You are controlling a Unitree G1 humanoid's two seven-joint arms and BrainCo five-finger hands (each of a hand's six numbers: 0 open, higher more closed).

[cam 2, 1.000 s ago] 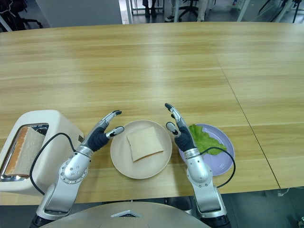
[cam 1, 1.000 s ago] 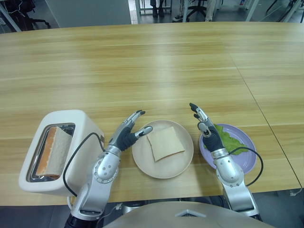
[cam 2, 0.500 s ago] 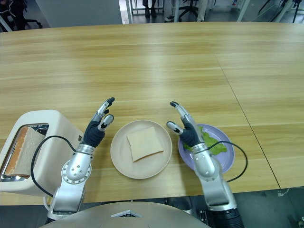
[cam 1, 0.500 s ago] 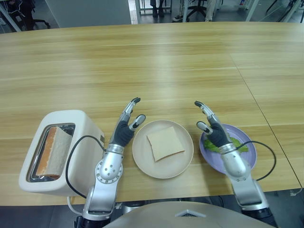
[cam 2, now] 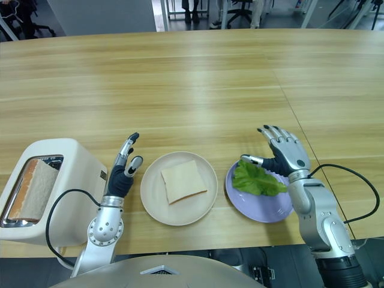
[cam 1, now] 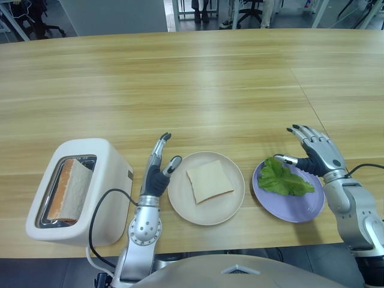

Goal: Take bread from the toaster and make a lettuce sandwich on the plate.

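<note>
The left hand (cam 1: pixel 157 171) stands released, fingers stretched straight and pointing away from the robot, holding nothing. It sits in the narrow gap between the toaster (cam 1: pixel 99 171) and the beige plate (cam 1: pixel 180 207), its thumb just beside the plate's left rim; whether they touch I cannot tell. The right hand (cam 1: pixel 315 155) is also released, fingers spread wide with nothing in them, poised at the far right rim of the purple plate (cam 1: pixel 297 210). Its thumb points left toward the lettuce (cam 1: pixel 287 180) and ends just beside the leaf's far edge — contact cannot be told. One slice of bread (cam 1: pixel 71 189) stands on edge in the toaster's slot, its long axis running from the near side to the far side. A second square slice (cam 1: pixel 209 180) lies flat in the middle of the beige plate, turned a little so its corners sit off square to the worktop's edge. The lettuce lies flat on the purple plate, its long axis running left to right. Toaster and both plates stand in a row near the worktop's (cam 1: pixel 198 90) front edge, the two plates apart — beyond them the wood stretches wide to the far edge.
</note>
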